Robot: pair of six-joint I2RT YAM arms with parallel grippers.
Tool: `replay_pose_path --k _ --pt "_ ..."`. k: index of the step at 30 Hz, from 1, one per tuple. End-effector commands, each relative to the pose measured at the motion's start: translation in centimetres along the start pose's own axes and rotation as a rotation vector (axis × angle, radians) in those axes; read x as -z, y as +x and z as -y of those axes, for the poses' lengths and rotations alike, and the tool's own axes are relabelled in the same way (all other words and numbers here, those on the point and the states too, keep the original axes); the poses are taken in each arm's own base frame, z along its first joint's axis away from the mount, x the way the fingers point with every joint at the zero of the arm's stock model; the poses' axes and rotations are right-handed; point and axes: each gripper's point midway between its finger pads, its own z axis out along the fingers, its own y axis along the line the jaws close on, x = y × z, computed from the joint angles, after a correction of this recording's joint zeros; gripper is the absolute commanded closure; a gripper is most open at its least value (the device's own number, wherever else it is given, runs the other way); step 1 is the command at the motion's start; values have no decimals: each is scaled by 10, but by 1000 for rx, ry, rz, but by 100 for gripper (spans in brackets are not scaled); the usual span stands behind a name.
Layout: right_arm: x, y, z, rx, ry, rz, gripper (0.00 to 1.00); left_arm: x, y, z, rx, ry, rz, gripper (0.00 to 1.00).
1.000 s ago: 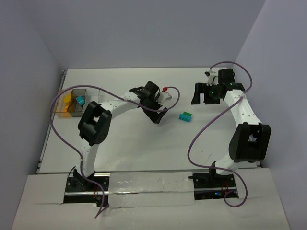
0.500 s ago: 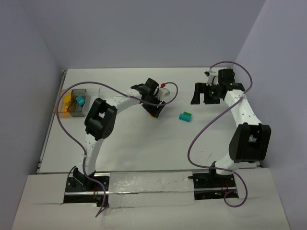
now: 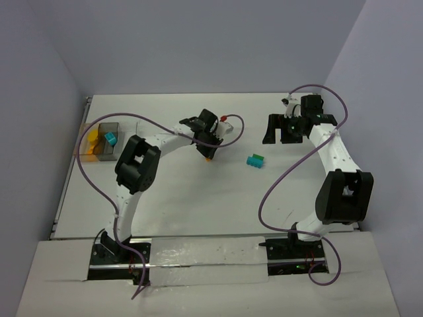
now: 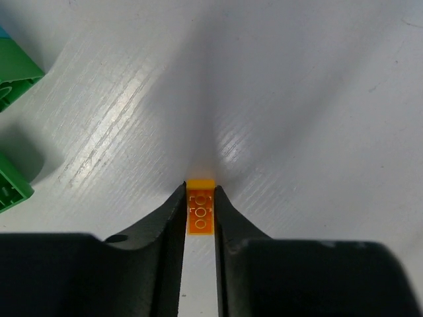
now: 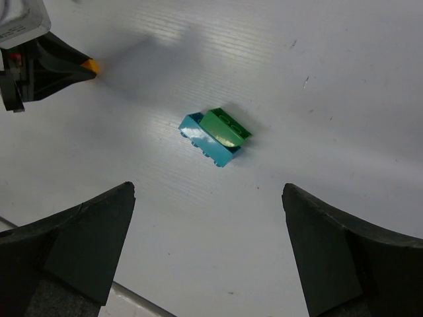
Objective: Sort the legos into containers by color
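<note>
Legos: an orange brick (image 4: pixel 200 214) sits pinched at the tip of the left gripper (image 4: pixel 199 191), over the middle of the desk (image 3: pixel 198 198). A green-and-teal pair (image 5: pixel 216 135) lies stuck together on the desk a little to its right. More green pieces (image 4: pixel 13 72) show at the left edge of the left wrist view, and I cannot tell whether they are that same pair.
Left jaws: closed on the orange brick, one finger on each long side. I cannot tell whether the brick is touching the desk or just above it.
Right jaws: the right gripper (image 5: pixel 208 191) is spread wide and holds nothing, poised far back on the right, above and apart from the green-and-teal pair.
Containers: the brown-tinted tray (image 3: pixel 100 127) stands at the far left edge, well apart from the left gripper, with yellow-orange and teal pieces already inside. No clear tray can be made out.
Step in hand: probably the orange brick is grasped.
Next move: likely a lift off the desk, then a release still near the middle of the desk. The brick is tiny, so the grip must hold until the release.
Change from earlier: a second ago the left gripper was higher; it has since come down toward the desk. The right arm and the green-and-teal pair have not moved.
</note>
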Motion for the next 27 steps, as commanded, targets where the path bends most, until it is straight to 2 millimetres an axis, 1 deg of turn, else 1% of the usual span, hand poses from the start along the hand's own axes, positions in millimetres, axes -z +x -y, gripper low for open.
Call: replay_pose_path --k 1,3,5,7,9,10,12,13,14,15,16,17,18,19,20,21,22,23,25,26,27 --pt "10 -13 -4 24 -7 37 0 0 24 3 -6 -11 -60 80" --pt "10 -13 -4 22 -7 35 0 0 31 4 -11 -22 -72 88" --pt "10 -13 -4 22 -8 36 0 6 28 4 -12 -35 -61 98" --pt "10 -14 -4 22 -8 37 0 11 29 2 -10 -44 -62 100" --pt "10 -14 -5 18 -11 35 0 32 19 -5 7 -54 -25 100" --pt "10 -14 -5 18 -11 36 0 50 9 -9 22 -53 9 100" --pt "13 -16 -6 22 -11 42 0 98 -7 -24 69 -50 81 100" --pt "14 -17 -7 24 -11 46 0 120 -11 -33 92 -60 114 100" --pt "15 -17 -7 25 -12 47 0 137 -10 -44 118 -68 134 100" --pt "15 -17 -8 25 -14 48 0 156 -7 -61 160 -80 158 100" --pt "15 -17 -8 25 -16 47 0 171 -9 -62 170 -75 181 100" --pt "15 -17 -9 26 -21 45 0 199 -3 -90 229 -111 221 100" --pt "14 -16 -10 28 -23 43 0 221 16 -118 304 -129 232 100" --pt "13 -15 -10 31 -22 39 0 244 30 -141 353 -167 251 100" --pt "13 -15 -11 36 -20 39 0 257 41 -156 381 -199 258 100" --pt "13 -15 -11 38 -20 39 0 263 42 -157 370 -209 265 100" --pt "12 -14 -11 42 -18 36 0 278 63 -182 414 -268 268 100" --pt "11 -14 -12 46 -20 34 0 297 88 -210 483 -326 272 100" --pt "9 -13 -12 47 -20 30 0 314 113 -233 545 -360 268 100" --pt "9 -13 -12 48 -21 29 0 313 128 -245 573 -358 245 100" --pt "7 -12 -13 50 -24 26 0 328 145 -262 619 -385 249 100"
